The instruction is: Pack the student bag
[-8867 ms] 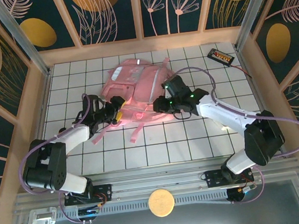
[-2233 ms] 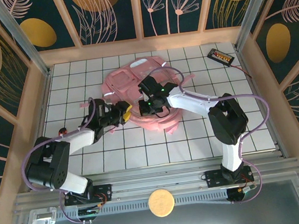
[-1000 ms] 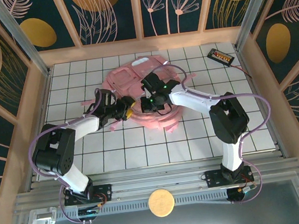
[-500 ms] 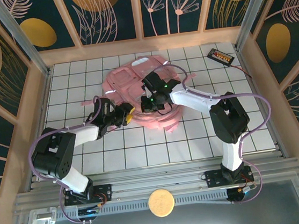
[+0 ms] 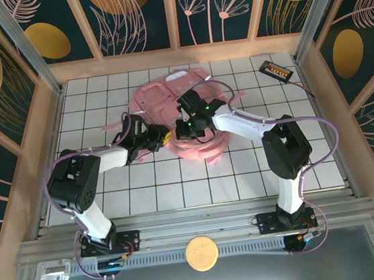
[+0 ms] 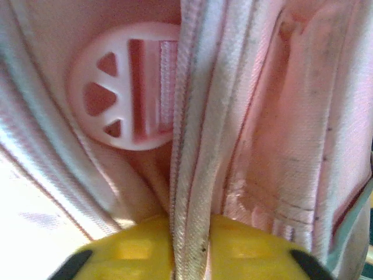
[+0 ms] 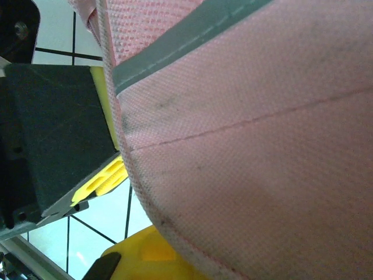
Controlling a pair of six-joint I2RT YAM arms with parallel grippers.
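Observation:
The student bag (image 5: 169,98), pale pink and crumpled, lies at the back middle of the tiled table, its near side bunched up. My left gripper (image 5: 162,138) is at the bag's near-left edge. In the left wrist view its yellow fingers (image 6: 128,251) are shut on a piped fabric edge of the bag (image 6: 192,175), below a pink plastic buckle (image 6: 125,84). My right gripper (image 5: 185,132) sits on the bag's near side, shut on a fold of it. Pink fabric (image 7: 250,146) covers one of its fingers; the other yellow finger (image 7: 143,254) shows below.
A black device with orange parts (image 5: 276,69) lies at the back right corner. A loose pink strap (image 5: 114,126) trails left of the bag. Wooden walls enclose the table on three sides. In the right wrist view the left gripper's black body (image 7: 58,140) is close by.
My left gripper has shifted a little beside the bag's near-left edge and closed from open onto it. The right arm and the bag have hardly moved.

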